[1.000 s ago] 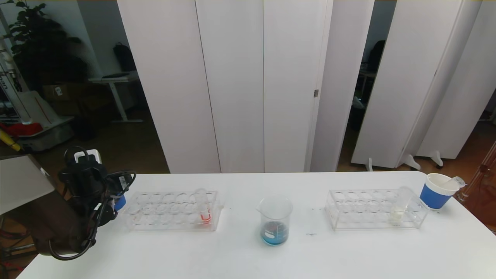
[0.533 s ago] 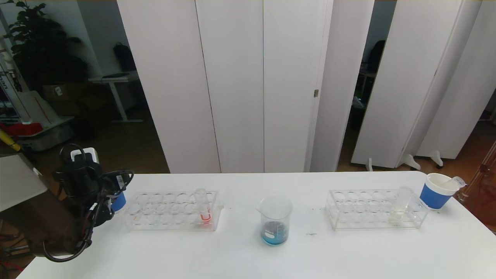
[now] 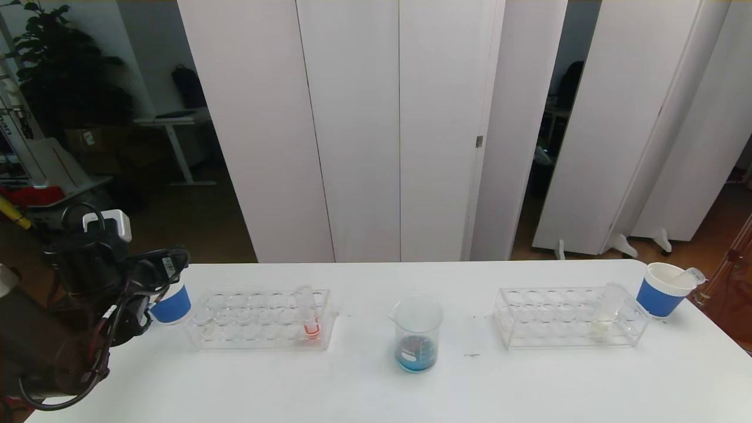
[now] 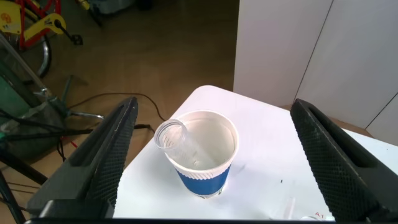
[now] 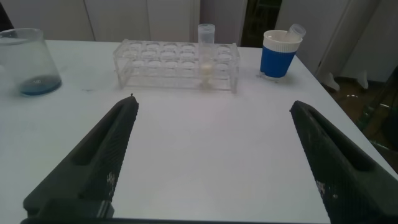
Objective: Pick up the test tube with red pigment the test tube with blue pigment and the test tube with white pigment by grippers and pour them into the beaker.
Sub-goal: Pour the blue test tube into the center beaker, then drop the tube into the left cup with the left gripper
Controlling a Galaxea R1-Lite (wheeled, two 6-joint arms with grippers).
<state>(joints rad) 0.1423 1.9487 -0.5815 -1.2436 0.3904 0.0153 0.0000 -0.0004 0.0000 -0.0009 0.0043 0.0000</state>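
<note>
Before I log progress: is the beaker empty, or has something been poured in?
Not empty. The beaker stands upright between the two racks with a shallow layer of blue liquid at its bottom; the right wrist view shows the same blue pool.

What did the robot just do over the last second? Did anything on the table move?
The left gripper, open and holding nothing, drew back from the table's left end, toward the robot's left and a little higher, uncovering the blue-sleeved paper cup it had been hiding; an empty tube leans in that cup. The racks, the beaker with blue liquid and the cream-white tube stayed put.
</note>
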